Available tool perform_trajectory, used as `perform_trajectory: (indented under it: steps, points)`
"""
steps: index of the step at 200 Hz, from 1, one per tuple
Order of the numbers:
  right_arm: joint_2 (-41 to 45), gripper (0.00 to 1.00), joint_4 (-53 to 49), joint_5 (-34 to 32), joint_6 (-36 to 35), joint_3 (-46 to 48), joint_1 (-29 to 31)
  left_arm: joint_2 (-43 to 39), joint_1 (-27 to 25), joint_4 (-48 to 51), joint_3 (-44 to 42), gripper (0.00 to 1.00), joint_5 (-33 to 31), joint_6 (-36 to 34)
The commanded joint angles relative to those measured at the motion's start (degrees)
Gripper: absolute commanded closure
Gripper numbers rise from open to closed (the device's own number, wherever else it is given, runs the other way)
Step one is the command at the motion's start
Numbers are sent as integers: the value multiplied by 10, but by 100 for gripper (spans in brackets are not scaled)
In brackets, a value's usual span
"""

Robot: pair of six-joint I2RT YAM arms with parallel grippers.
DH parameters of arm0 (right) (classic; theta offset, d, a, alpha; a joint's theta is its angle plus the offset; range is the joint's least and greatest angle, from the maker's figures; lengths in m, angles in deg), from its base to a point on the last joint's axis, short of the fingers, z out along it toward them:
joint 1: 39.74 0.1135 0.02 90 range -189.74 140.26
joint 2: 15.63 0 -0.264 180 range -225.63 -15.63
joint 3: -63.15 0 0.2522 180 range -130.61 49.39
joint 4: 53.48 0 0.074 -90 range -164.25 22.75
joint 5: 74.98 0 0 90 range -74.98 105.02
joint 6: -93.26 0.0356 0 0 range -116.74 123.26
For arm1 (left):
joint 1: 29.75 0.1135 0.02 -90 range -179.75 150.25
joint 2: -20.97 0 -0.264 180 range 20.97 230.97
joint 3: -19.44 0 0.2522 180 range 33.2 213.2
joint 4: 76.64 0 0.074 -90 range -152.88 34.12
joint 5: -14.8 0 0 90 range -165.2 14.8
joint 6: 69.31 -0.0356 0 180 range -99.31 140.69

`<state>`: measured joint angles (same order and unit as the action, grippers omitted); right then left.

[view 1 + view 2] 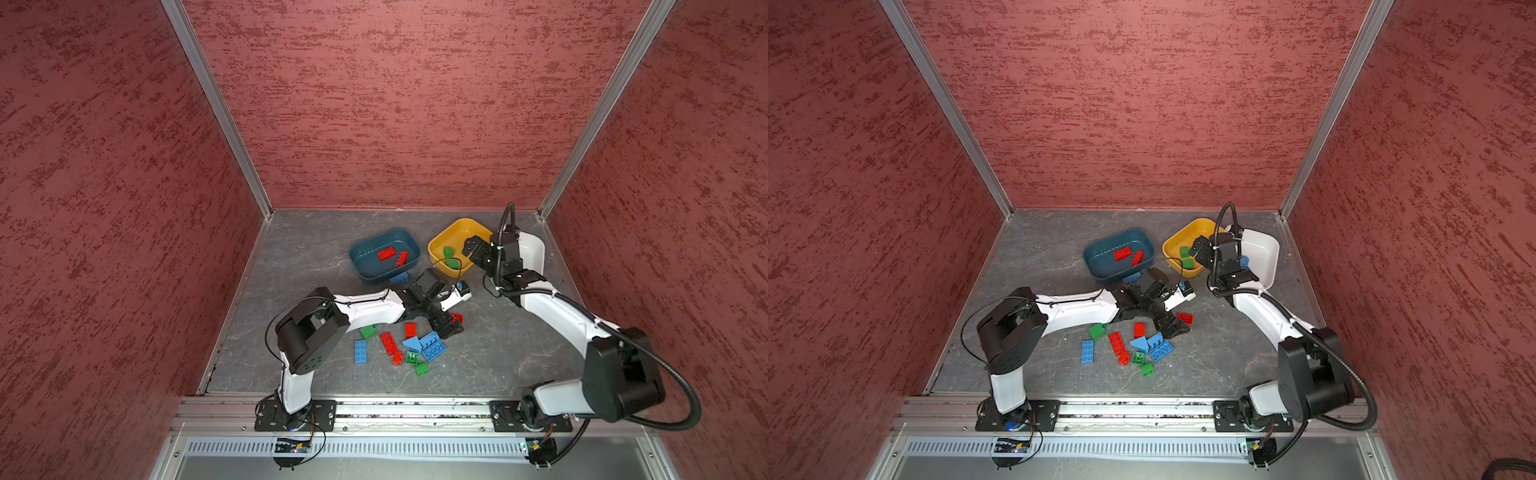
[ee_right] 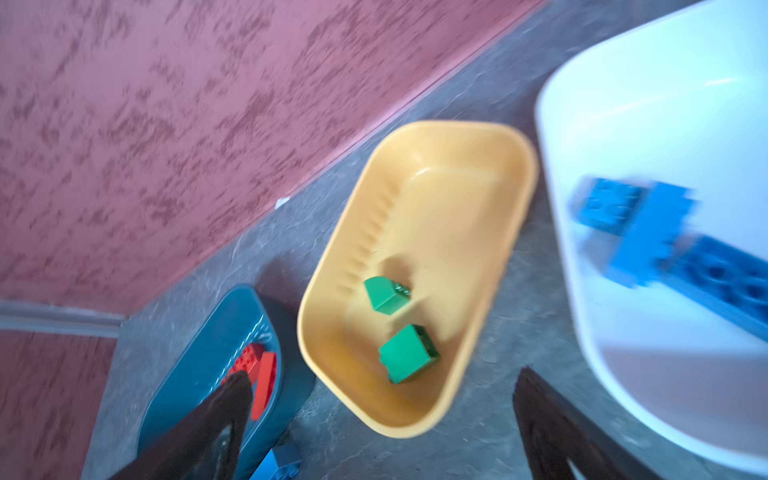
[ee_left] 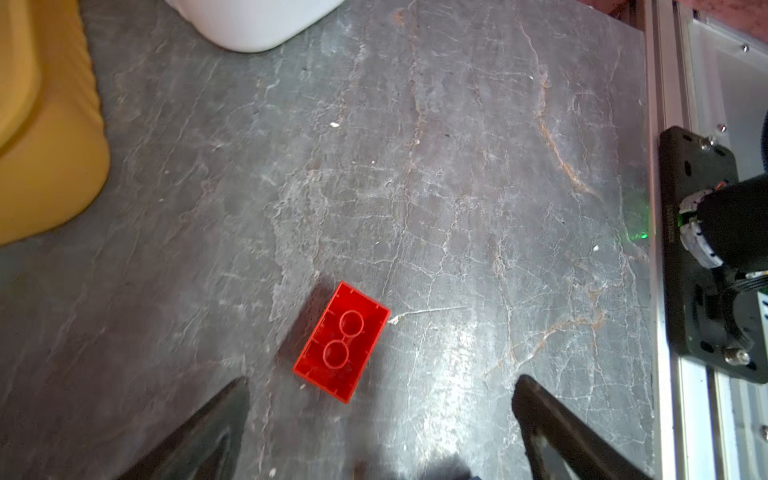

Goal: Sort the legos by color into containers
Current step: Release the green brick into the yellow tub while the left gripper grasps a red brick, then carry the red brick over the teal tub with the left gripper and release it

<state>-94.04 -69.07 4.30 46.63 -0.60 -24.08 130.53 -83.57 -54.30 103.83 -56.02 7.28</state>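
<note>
left wrist view: red lego upside down on surface, hollow side up, just ahead of left gripper, spread wide, empty. probably light, rigid, slick; best pinched across narrow width, on flat long walls. right gripper likewise wide open, empty, by yellow tub holding two green legos.

The left arm stretches low toward the middle, the left pincer angled downward, jaws spread wide and empty. The right arm reaches far back, the right pincer likewise spread, holding nothing.
</note>
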Motion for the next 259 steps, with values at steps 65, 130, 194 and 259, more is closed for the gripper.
perform_trajectory:
  steps: [65, 130, 194, 259]
  points:
    - [113, 1, 7, -103, 35, 102, -5, 121, -12, 34, 94, 16, 0, -100]
    - [117, 1, 4, -93, 52, 111, -5, 141, -18, 34, 90, 50, -16, -95]
    - [121, 1, 8, -102, 65, 126, -6, 92, 0, -11, 54, 78, -29, -25]
    - [122, 1, 33, -111, 77, 129, -6, -43, 99, -150, -23, 93, -98, 172]
